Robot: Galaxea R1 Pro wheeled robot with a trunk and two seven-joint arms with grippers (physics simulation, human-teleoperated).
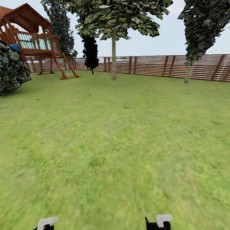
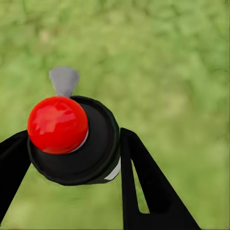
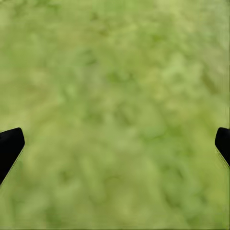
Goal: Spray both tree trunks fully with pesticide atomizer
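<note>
Lowest in the head view, the robot's two arms barely show over the grass lawn point(image 1: 115, 143): the left gripper point(image 1: 47, 223) as a white piece on black, the right gripper point(image 1: 159, 222) likewise, well apart from each other.

On the left wrist view, the left gripper point(image 2: 72, 158) is closed around the pesticide atomizer point(image 2: 76, 141). Its black fingers point(image 2: 143, 187) press against either side of the bottle's dark round body, and the bottle is seen end-on, with its glossy red top point(image 2: 57, 124) facing the camera and a small grey nozzle point(image 2: 63, 80) jutting beyond it. Blurred grass lies behind.

On the right wrist view, the right gripper point(image 3: 115, 146) stands wide open and holds nothing; only the black tips of its fingers point(image 3: 9, 146) show at the two edges, with grass between them.

Far across the lawn, taking the wooden fence point(image 1: 166, 65) as the landmark: at its left end stands a red-brown wooden playhouse point(image 1: 35, 41) with a ladder, with a dark leafy shrub point(image 1: 11, 68) nearer the camera beside it. Next along the fence comes a narrow near-black tree point(image 1: 90, 52), close against the slats. Just in front of the fence's middle rises a tree with a straight pale trunk point(image 1: 113, 56) and a broad leafy crown point(image 1: 118, 16). Towards the fence's right end a second tree leans, its pale trunk point(image 1: 189, 71) slanting under a tall dark crown point(image 1: 204, 22). No whitish specks can be made out on either trunk at this range.
</note>
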